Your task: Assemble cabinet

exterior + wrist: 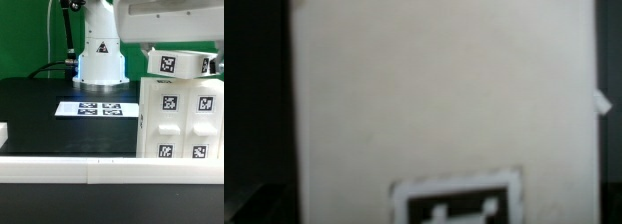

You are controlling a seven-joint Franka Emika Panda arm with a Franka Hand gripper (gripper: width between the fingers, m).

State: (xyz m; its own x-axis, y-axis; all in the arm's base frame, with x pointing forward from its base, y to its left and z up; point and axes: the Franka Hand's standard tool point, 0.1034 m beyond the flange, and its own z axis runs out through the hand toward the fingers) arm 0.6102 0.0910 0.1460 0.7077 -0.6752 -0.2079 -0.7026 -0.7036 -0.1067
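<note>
The cabinet (pixel 180 118) is a large white box with several black-and-white tags on its face. It stands on the black table at the exterior view's right. A smaller white tagged part (pixel 182 63) sits on top of it. My gripper (pixel 168 46) comes down from the white arm right above that part, and its fingers show at either side of it. In the wrist view a white surface (pixel 438 100) fills the picture very close up, with one tag (pixel 455 202) on it. No fingers show there.
The marker board (pixel 98 108) lies flat mid-table in front of the robot base (pixel 100 55). A white ledge (pixel 90 172) runs along the near side. A small white piece (pixel 3 130) sits at the exterior view's left edge.
</note>
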